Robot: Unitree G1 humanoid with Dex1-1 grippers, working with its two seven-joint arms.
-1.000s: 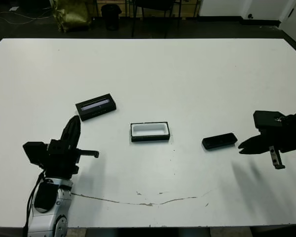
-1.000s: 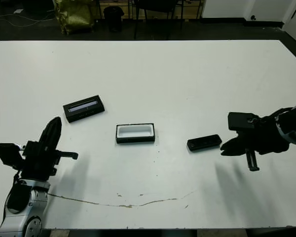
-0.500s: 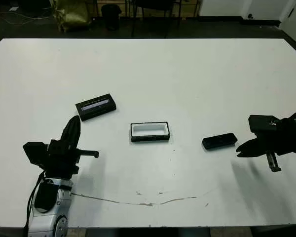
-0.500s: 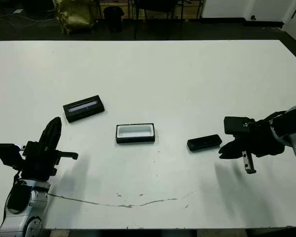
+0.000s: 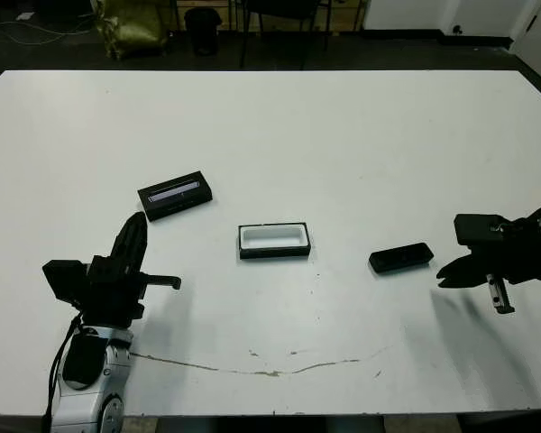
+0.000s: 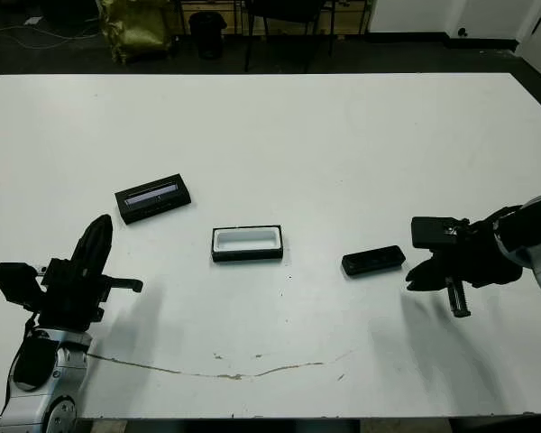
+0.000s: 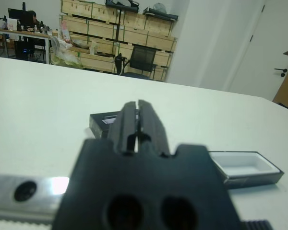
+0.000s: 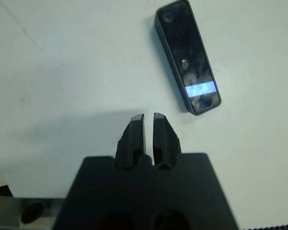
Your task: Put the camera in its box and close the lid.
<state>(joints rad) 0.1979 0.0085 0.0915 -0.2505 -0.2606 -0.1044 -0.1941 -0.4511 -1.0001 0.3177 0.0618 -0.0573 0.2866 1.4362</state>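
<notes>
- since the earlier frame we note our right gripper (image 5: 444, 273) drifted slightly toward the camera (image 5: 401, 258), fingers together, holding nothing.
- left gripper (image 7: 137, 106) likewise closed, idle.
- box (image 5: 273, 241) open, unfilled; lid (image 5: 175, 195) apart.

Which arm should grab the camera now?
Right. The right gripper hovers just beside the camera, fingers shut and empty, while the left gripper sits far off, nearer the lid.

A white table (image 5: 343, 126) carries 3 items: the lid (image 5: 175, 195) at 9 o'clock, the open box (image 5: 274, 241) at centre, the camera (image 5: 401, 258) at 3 o'clock.
</notes>
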